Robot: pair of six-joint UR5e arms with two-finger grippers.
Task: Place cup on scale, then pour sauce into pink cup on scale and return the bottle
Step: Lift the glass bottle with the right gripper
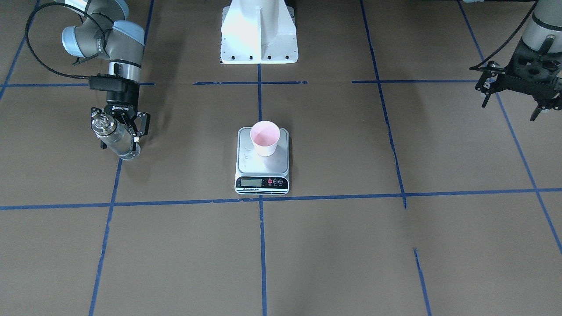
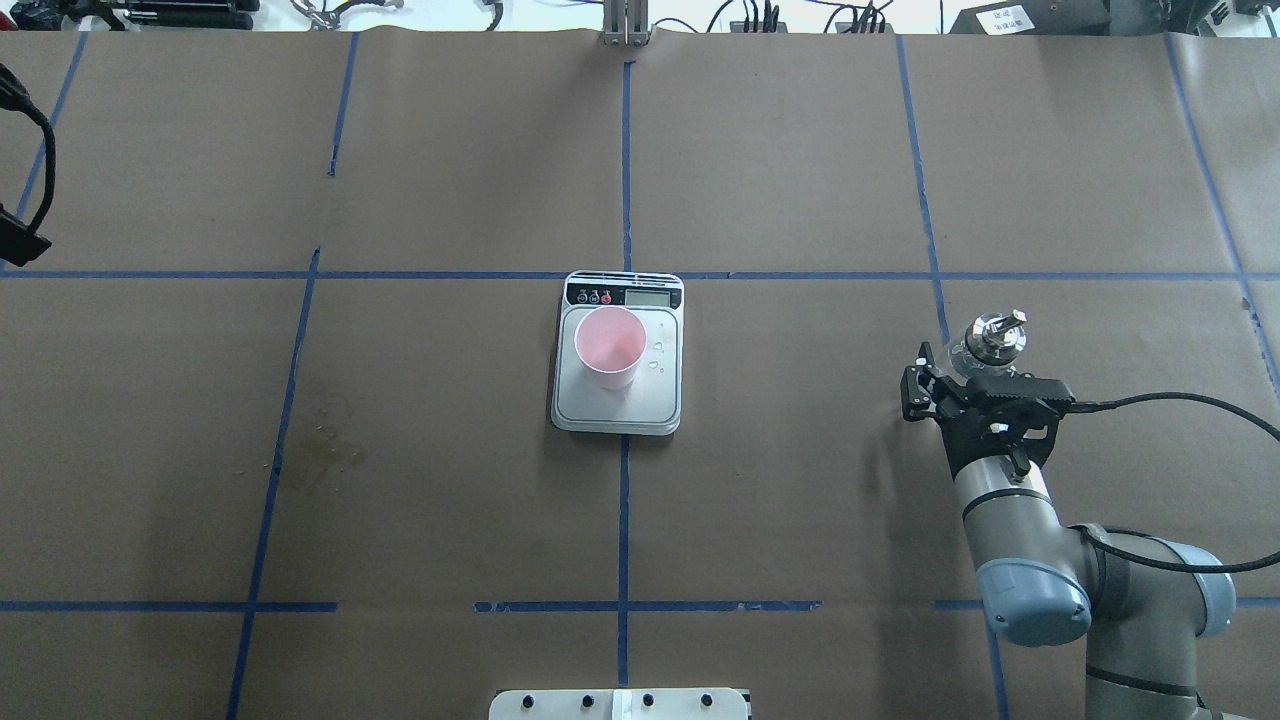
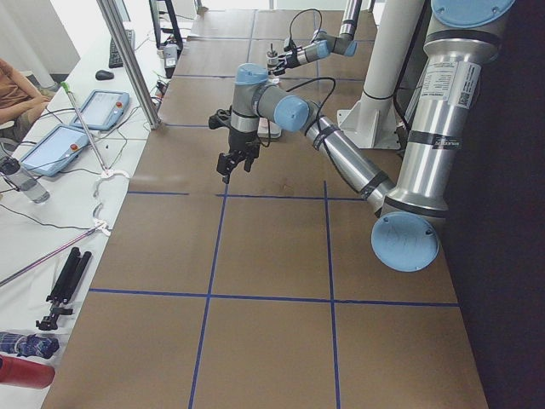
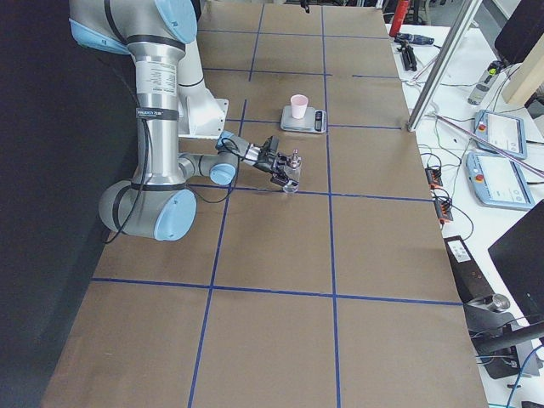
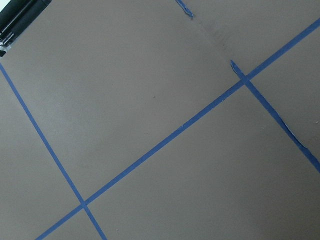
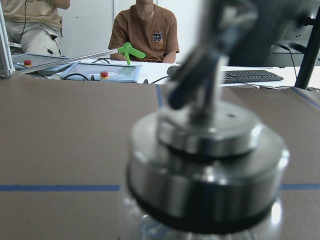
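Observation:
The pale pink cup [image 1: 265, 137] stands upright on the steel platform of the scale [image 1: 262, 171], mid-table; both also show in the overhead view, the cup [image 2: 609, 345] on the scale [image 2: 618, 408]. A few clear drops lie on the platform beside the cup. My right gripper [image 1: 119, 141] is closing on the clear glass bottle [image 1: 115, 137], reaching around its body from the side. The bottle is upright, its base at or just above the table, well to the robot's right of the scale. Its metal cap [image 6: 205, 150] fills the right wrist view. My left gripper [image 1: 546, 112] hangs open and empty, high at the table's far left edge.
The robot's white base [image 1: 259, 35] stands behind the scale. Blue tape lines mark a grid on the brown table. A faint wet stain [image 2: 325, 440] lies left of the scale. People, tablets and a keyboard sit beyond the far table edge [image 6: 145, 30].

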